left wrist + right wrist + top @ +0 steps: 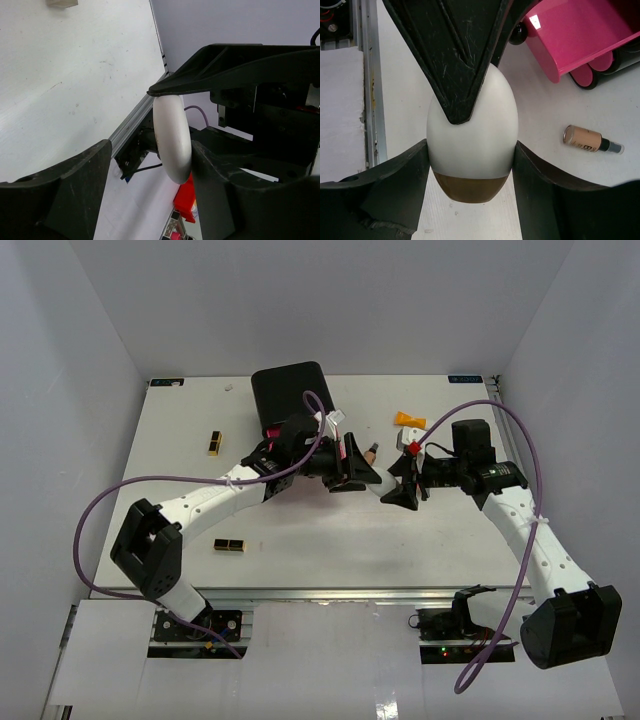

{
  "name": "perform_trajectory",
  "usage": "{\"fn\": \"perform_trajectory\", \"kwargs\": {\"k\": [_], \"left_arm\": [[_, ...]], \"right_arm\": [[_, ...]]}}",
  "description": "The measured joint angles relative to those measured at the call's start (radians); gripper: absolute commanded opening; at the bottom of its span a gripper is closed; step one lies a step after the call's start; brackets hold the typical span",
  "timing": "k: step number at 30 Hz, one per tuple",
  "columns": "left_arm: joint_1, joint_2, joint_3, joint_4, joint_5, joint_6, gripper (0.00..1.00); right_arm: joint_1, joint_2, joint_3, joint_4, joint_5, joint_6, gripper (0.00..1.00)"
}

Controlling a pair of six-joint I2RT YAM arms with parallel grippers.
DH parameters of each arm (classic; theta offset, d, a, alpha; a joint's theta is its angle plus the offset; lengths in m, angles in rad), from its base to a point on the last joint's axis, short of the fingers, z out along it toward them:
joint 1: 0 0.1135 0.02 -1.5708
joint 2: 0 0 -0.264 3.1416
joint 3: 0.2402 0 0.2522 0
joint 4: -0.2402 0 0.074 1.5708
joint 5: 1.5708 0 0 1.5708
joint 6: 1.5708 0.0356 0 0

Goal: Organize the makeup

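Observation:
The white-brown egg shape [471,135] is clamped between both fingers of my right gripper [471,165], above the table. My left gripper [150,150] is open around the same egg [172,135]. Its right finger [220,190] touches the egg and its left finger stands well clear. In the top view the two grippers meet mid-table, left gripper [360,470] and right gripper [402,483], and partly hide the egg. A tan bottle [587,140] lies on the table; it also shows in the top view [371,451]. An orange tube [408,420] and two lipstick cases [215,443] [229,545] lie apart.
The big black box [290,390] stands at the back centre with a pink drawer [580,35] pulled open. The table's front rail [370,100] runs near the arm bases. Purple cables loop over both arms.

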State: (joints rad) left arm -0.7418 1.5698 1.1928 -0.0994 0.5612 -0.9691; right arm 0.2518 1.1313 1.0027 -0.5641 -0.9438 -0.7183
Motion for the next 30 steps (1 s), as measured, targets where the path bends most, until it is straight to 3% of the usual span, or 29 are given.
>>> {"fn": "perform_trajectory", "kwargs": {"k": [9,16,23,28,30], "left_arm": [[-0.014,0.053,0.048,0.014,0.028,-0.008,0.57],[-0.025,0.078,0.067,0.024,0.044,-0.015,0.4],[-0.026,0.079,0.071,0.016,0.043,-0.02,0.18],[-0.026,0.079,0.072,-0.003,0.037,-0.013,0.13],[-0.026,0.079,0.078,-0.024,0.029,-0.003,0.11]], "right_arm": [[0.019,-0.007,0.0,0.025,0.037,0.035,0.21],[0.027,-0.011,-0.015,0.053,0.072,0.057,0.25],[0.038,-0.011,-0.021,0.07,0.093,0.061,0.44],[0.041,-0.015,-0.036,0.086,0.097,0.063,0.78],[0.044,-0.015,-0.039,0.09,0.101,0.062,0.86]]}}
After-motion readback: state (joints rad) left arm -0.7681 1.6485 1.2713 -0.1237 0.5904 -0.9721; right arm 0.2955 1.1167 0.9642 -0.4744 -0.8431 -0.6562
